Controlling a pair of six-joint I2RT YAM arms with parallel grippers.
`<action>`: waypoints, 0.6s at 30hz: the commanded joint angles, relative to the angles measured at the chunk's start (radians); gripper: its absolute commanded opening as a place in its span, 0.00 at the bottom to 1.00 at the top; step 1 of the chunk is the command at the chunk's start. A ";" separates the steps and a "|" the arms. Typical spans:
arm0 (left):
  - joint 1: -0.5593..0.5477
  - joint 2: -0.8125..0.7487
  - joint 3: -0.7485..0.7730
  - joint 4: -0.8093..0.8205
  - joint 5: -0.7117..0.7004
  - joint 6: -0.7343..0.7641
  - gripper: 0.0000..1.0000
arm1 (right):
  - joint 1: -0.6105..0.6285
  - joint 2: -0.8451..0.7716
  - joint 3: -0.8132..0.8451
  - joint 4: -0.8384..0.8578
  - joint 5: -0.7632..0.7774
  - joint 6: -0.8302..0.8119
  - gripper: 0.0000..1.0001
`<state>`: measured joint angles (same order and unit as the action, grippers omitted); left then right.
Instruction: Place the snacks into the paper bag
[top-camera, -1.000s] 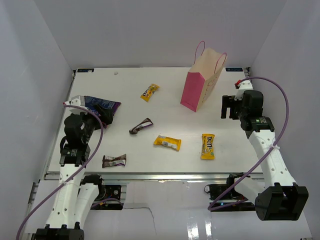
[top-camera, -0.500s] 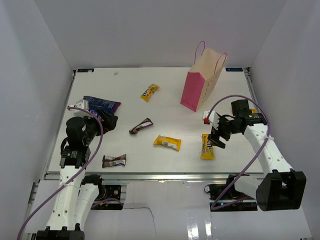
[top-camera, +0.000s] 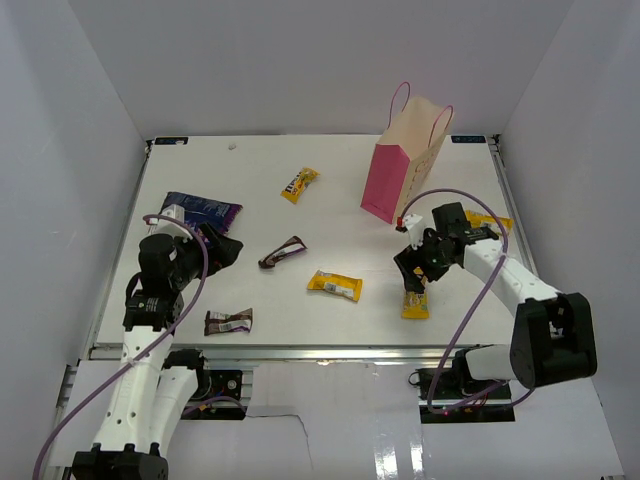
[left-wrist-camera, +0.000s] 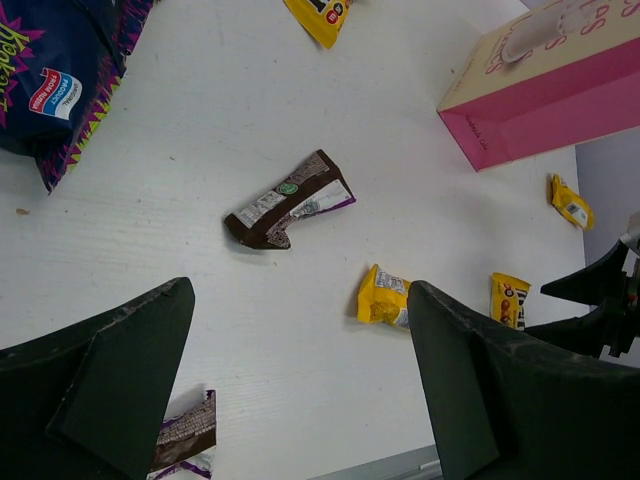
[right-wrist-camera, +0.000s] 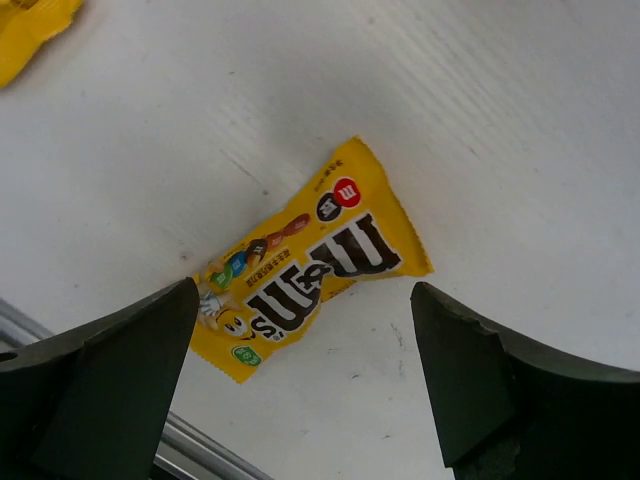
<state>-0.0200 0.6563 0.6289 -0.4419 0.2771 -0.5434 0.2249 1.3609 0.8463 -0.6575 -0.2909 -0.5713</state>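
Observation:
The pink paper bag (top-camera: 403, 168) stands upright at the back right, also in the left wrist view (left-wrist-camera: 545, 95). My right gripper (top-camera: 413, 274) hangs open over a yellow candy packet (top-camera: 415, 302), which lies flat just ahead of its wide-apart fingers (right-wrist-camera: 300, 372) in the wrist view (right-wrist-camera: 305, 268). My left gripper (top-camera: 222, 249) is open and empty (left-wrist-camera: 300, 385), just in front of the dark blue-purple snack bag (top-camera: 201, 210). Other snacks lie loose: yellow packets (top-camera: 299, 184) (top-camera: 334, 285) (top-camera: 489, 221) and brown bars (top-camera: 283, 252) (top-camera: 228, 321).
The table's front edge with its metal rail (right-wrist-camera: 195, 452) runs close below the right gripper. White walls close in the table on the left, right and back. The left wrist view shows the brown bar (left-wrist-camera: 291, 200) and a yellow packet (left-wrist-camera: 384, 298) ahead.
My right arm swung from beside the paper bag forward and left, ending low over the front-right yellow packet. My left gripper drew back slightly from the blue-purple bag.

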 joint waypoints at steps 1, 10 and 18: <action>0.000 0.000 -0.001 -0.001 0.014 -0.015 0.98 | 0.049 -0.092 -0.065 0.224 0.250 0.477 0.93; 0.000 0.036 -0.001 0.009 0.040 -0.050 0.98 | 0.067 0.092 -0.050 0.179 0.210 0.625 0.77; -0.001 0.045 -0.070 0.066 0.160 -0.154 0.98 | 0.067 0.070 -0.056 0.183 0.173 0.605 0.40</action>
<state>-0.0200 0.6941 0.5869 -0.4133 0.3603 -0.6411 0.2867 1.4631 0.7906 -0.4908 -0.0887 0.0223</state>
